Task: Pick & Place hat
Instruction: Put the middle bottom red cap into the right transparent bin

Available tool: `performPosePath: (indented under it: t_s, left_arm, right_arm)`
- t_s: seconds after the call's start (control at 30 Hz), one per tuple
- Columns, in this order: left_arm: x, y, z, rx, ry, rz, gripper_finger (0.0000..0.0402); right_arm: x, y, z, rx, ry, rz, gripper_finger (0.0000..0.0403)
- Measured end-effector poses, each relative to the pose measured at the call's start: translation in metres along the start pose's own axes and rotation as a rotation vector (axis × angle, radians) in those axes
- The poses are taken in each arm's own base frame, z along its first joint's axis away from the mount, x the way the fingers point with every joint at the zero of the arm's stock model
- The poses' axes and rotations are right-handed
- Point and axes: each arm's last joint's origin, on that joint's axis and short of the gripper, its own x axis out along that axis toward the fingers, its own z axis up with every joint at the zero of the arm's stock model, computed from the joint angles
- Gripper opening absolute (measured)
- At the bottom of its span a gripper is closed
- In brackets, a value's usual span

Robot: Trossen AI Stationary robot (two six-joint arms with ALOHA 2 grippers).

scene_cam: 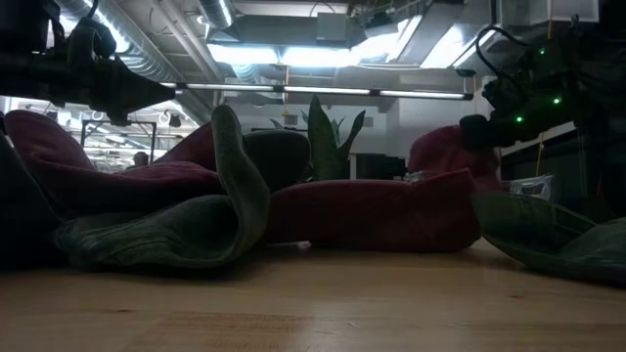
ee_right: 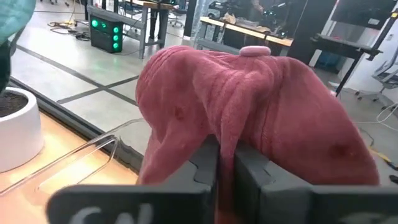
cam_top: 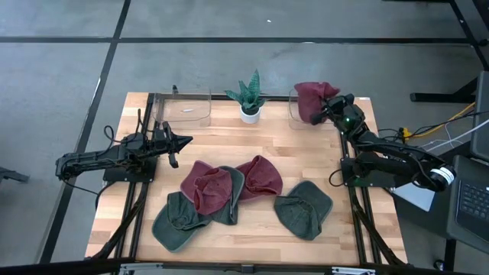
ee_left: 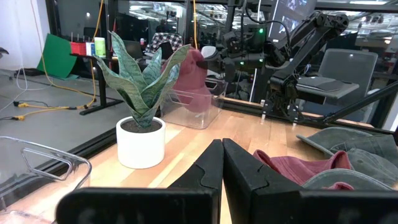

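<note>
My right gripper (cam_top: 327, 113) is at the table's far right corner, shut on a dark red cap (cam_top: 312, 98) above a clear bin (cam_top: 293, 116). The cap fills the right wrist view (ee_right: 261, 112) and also shows in the low view (scene_cam: 440, 154). Two more red caps (cam_top: 208, 188) (cam_top: 261, 177) and several green caps (cam_top: 180, 220) (cam_top: 304, 208) lie in a loose pile on the near half of the table. My left gripper (cam_top: 182, 141) hovers shut at the left, clear of the pile, with its fingers (ee_left: 222, 163) pointing toward the plant. My right gripper pinches a raised fold of the red cap's crown cloth (ee_right: 227, 127) between its two fingers. The cap is lifted clear of the table and bulges out beyond the fingertips, its top button (ee_right: 255, 51) up. It hangs over the clear bin's rim.
A potted green plant (cam_top: 249, 101) in a white pot stands at the far middle, between the right bin and a second clear bin (cam_top: 188, 107) at the far left. Bare wood lies between the pile and the far row. Black frame rails run along both table sides.
</note>
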Motion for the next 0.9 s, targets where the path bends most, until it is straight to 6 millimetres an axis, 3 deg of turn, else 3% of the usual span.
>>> performPosePath:
  t_s: [0.37,0.6,0.9]
  left_arm:
    - [0.0,0.0,0.0,0.0,0.0,0.0,0.0004]
    - [0.0,0.0,0.0,0.0,0.0,0.0,0.0004]
    - [0.0,0.0,0.0,0.0,0.0,0.0,0.0004]
  right_arm:
    - [0.0,0.001,-0.002,0.132,0.02,0.02,0.0132]
    - [0.001,0.0,0.002,0.181,-0.006,0.016,0.0142]
    - [0.009,-0.001,0.023,0.425,0.072,0.015,0.0142]
